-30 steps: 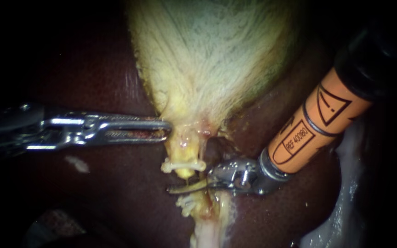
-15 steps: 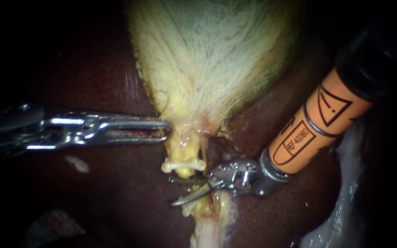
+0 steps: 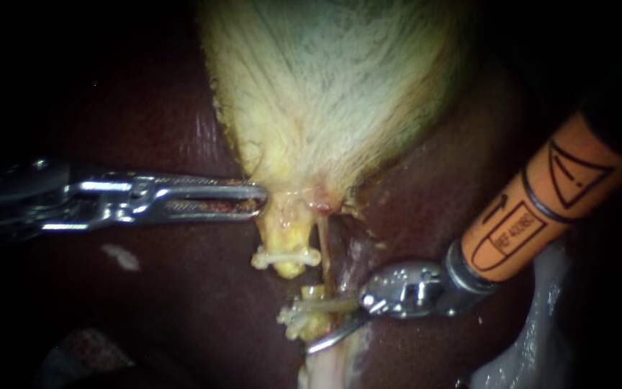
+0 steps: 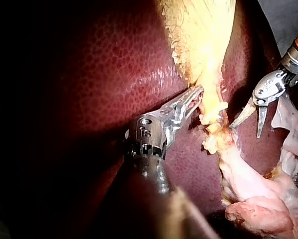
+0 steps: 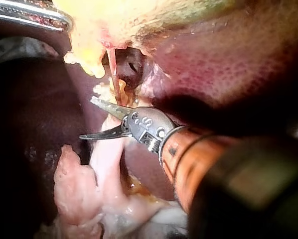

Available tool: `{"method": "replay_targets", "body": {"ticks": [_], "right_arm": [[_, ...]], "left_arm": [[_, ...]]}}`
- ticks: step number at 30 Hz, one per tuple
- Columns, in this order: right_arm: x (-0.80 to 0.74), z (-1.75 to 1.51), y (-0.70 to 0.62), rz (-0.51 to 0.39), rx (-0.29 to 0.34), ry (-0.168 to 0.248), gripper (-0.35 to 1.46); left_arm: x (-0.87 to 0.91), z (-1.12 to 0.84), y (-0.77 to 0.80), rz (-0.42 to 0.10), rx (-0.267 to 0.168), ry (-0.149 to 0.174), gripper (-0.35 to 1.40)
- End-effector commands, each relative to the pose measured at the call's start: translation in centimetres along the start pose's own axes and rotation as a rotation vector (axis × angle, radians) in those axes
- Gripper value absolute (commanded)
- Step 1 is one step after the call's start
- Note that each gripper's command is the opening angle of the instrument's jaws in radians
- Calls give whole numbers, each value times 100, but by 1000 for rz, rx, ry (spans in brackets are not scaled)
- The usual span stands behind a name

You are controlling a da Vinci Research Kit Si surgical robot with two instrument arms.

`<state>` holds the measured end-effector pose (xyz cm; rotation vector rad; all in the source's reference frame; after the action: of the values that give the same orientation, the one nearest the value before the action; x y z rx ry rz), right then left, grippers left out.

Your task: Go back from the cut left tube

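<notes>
Your right instrument (image 3: 309, 328), a steel tip with two thin curved blades, has its jaws spread apart with nothing held between them. The upper blade lies against the lower stump (image 3: 311, 294) of the cut left tube, and the lower blade angles away over the dark red, glossy liver (image 3: 181, 288). Behind the blades, the shaft wears an orange sleeve (image 3: 541, 209) and rises to the upper right.

The cut left tube is a short, pale yellow stalk. Its upper stump (image 3: 287, 234) hangs from the pale yellow, fibrous gallbladder (image 3: 325, 94), with a white clip (image 3: 286, 256) across its end. A gap of liver separates the two stumps. Just beside them, a thin pinkish strand (image 3: 322, 245) runs downward unbroken.

Your left instrument (image 3: 262, 200), with long, slim, slotted steel jaws, reaches in level from the left. Its jaws are nearly together, pinching the gallbladder at its narrow neck, just above the upper stump.
</notes>
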<state>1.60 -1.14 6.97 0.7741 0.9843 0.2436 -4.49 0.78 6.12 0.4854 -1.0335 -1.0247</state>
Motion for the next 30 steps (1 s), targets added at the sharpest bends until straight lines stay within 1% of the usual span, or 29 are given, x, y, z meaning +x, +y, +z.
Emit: {"method": "replay_targets", "body": {"ticks": [1,4,6,10,12,13,14,18,20,23,26,29,30], "right_arm": [[1,-6,-1,-9,-14,4,120],[5,-24,-4,-41,-46,10,121],[9,-41,-6,-71,-95,17,125],[20,-73,-3,-131,-214,23,135],[27,-89,1,-187,-299,13,143],[31,-98,2,-213,-350,4,143],[33,-105,3,-222,-378,-3,143],[35,-128,2,-233,-442,-25,143],[34,-135,2,-235,-464,-34,143],[33,-138,2,-244,-473,-45,143],[33,-136,3,-248,-465,-50,143],[32,-136,3,-260,-434,-51,143],[32,-137,3,-256,-437,-51,143]], "left_arm": [[0,-1,0,0,0,0,-35],[0,-1,0,0,0,0,-35],[0,-1,0,0,0,0,-35],[0,-1,-1,0,0,0,-35],[0,-1,-1,0,0,0,-35],[0,-1,-1,0,0,0,-35],[-1,-1,-1,0,0,0,-35],[-1,-1,-1,0,0,0,-35],[-1,-1,-2,-1,0,0,-35],[-2,-2,-3,-1,0,0,-35],[-2,-2,-3,-1,0,0,-35],[-2,-1,-3,-1,0,0,-35],[-2,0,-3,-1,0,0,-35]]}}
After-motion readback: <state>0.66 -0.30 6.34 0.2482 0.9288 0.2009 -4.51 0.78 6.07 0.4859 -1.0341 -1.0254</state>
